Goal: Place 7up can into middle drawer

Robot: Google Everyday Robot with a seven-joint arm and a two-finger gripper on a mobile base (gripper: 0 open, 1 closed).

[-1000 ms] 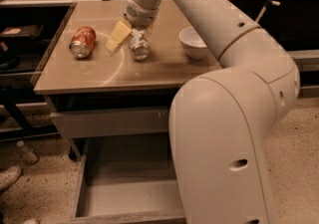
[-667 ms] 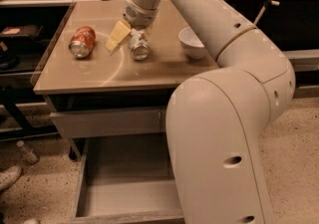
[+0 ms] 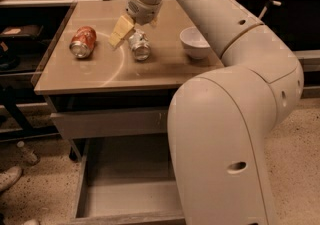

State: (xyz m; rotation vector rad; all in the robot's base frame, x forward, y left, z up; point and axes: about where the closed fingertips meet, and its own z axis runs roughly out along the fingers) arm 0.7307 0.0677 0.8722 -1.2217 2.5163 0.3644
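The 7up can (image 3: 139, 47), silvery and crinkled, lies on its side on the tan tabletop (image 3: 90, 76), between the orange-red can and the white bowl. My gripper (image 3: 126, 35) is down at the can's upper left end, its yellow tip right next to the can, and the wrist hides the can's far end. The can rests on the table. The middle drawer (image 3: 125, 196) stands pulled open below the table's front, a grey box with a bare flat bottom. My arm's large white body covers its right part.
An orange-red can (image 3: 82, 42) lies on the table's left side. A white bowl (image 3: 195, 43) stands to the right of the 7up can. A closed drawer front (image 3: 107, 121) sits just under the tabletop. Dark shelving stands at the left, and a shoe (image 3: 9, 178) is on the floor.
The gripper stays at the 7up can's upper left end, with hardly any shift. The can, the bowl and the orange-red can have not moved.
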